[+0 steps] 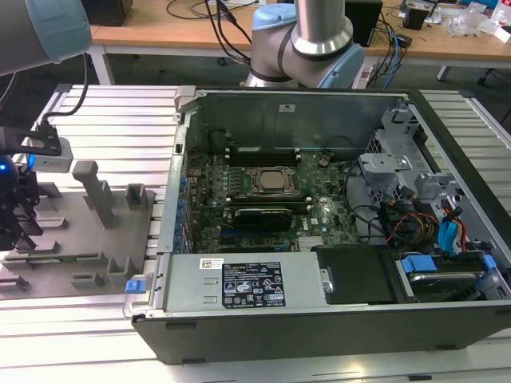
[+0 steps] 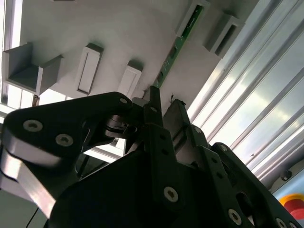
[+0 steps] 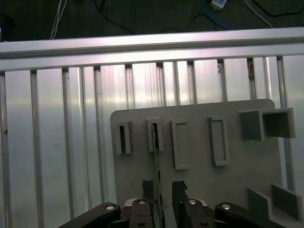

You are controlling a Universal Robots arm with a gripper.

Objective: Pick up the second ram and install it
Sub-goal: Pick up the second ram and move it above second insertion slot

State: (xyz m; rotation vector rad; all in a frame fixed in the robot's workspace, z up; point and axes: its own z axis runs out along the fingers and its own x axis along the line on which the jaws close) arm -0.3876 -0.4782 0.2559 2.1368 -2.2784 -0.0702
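Note:
The second ram (image 3: 156, 152) is a thin green stick standing on edge in a slot of the grey holder plate (image 3: 204, 180). In the second wrist view the ram (image 2: 176, 42) runs from its slot block down between my black fingers. My gripper (image 3: 163, 186) straddles the near end of the stick, open. One finger (image 3: 147, 187) is close against the board and the other stands a small gap away. In the exterior view my gripper (image 1: 17, 227) hangs low over the holder plate (image 1: 88, 231) at that view's far left.
An open computer case (image 1: 319, 319) fills the middle and right of the exterior view. Its green motherboard (image 1: 263, 199) lies inside, with cables and drive bays (image 1: 431, 215) toward the right. Upright grey posts (image 1: 94, 191) rise from the holder plate. Ribbed aluminium table (image 3: 57, 142) surrounds it.

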